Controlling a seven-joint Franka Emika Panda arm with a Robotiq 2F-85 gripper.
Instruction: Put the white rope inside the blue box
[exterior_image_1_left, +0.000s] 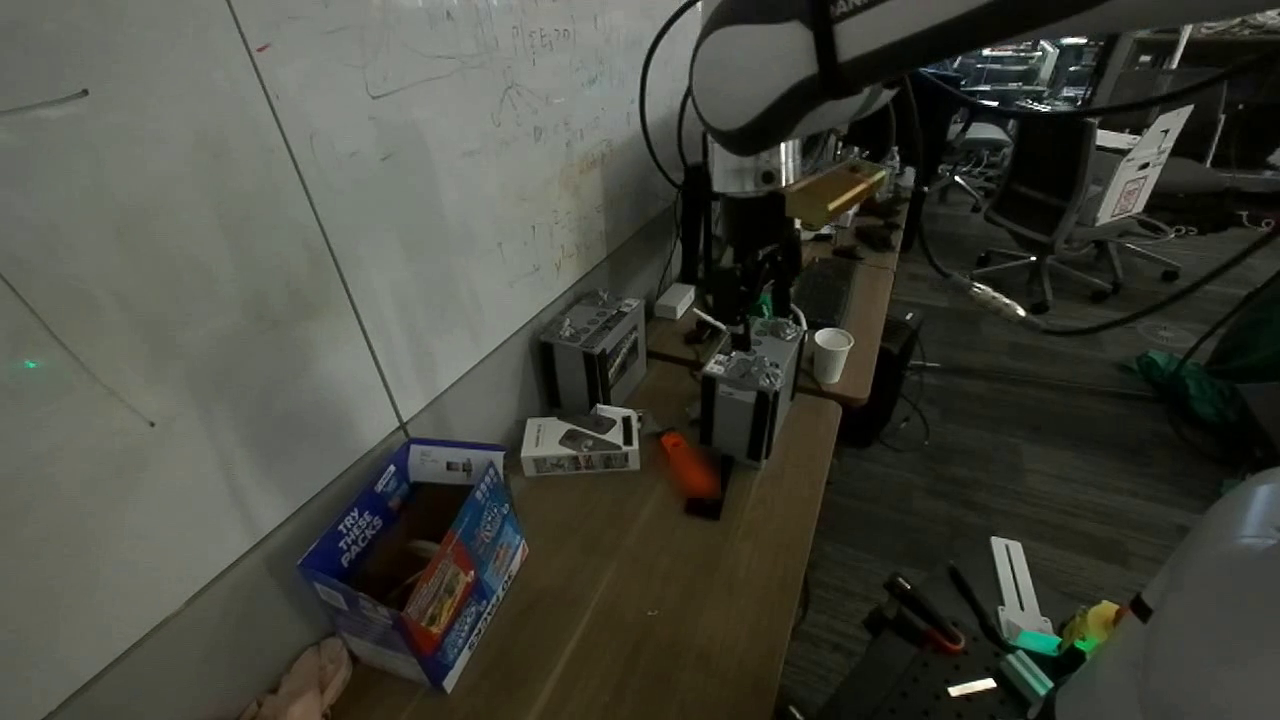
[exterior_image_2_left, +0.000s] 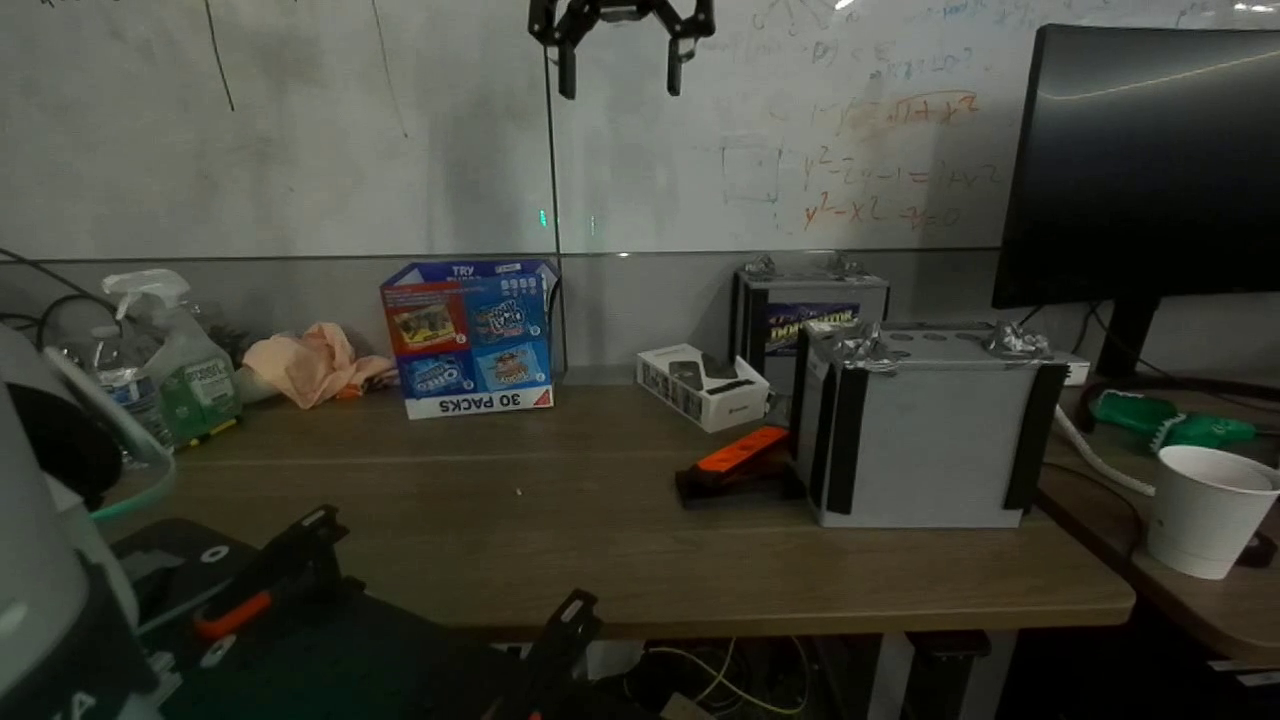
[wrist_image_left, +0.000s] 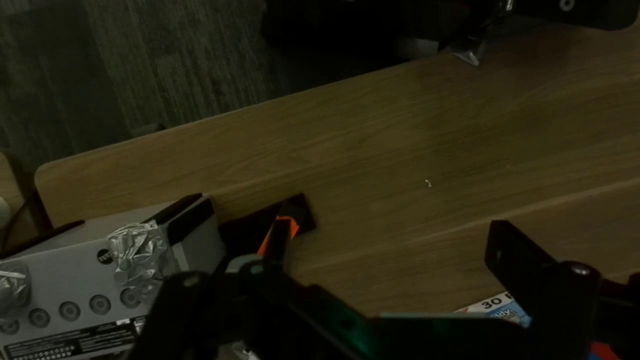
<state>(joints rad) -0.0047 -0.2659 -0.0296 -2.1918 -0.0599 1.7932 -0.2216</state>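
The blue box (exterior_image_1_left: 488, 535) stands open-topped on the table by the whiteboard, its printed side also showing in an exterior view (exterior_image_2_left: 508, 318). A corner of it shows at the bottom of the wrist view (wrist_image_left: 510, 311). Pale curved strands, seemingly the white rope (exterior_image_1_left: 424, 548), show inside the box against its brown interior; the box walls hide most of them. My gripper (exterior_image_2_left: 620, 88) is open with nothing between its fingers, high above the table. In the wrist view its fingers (wrist_image_left: 390, 227) are wide apart over bare wood.
Grey boxes (exterior_image_2_left: 925, 440) stand right of the blue box, with a white carton (exterior_image_2_left: 705, 385) and an orange-black object (exterior_image_2_left: 742, 452) beside them. Another white cord (exterior_image_2_left: 1098, 462) runs behind the front grey box, near a paper cup (exterior_image_2_left: 1208, 515). A spray bottle (exterior_image_2_left: 190, 370) and pink cloth (exterior_image_2_left: 312, 365) stand left.
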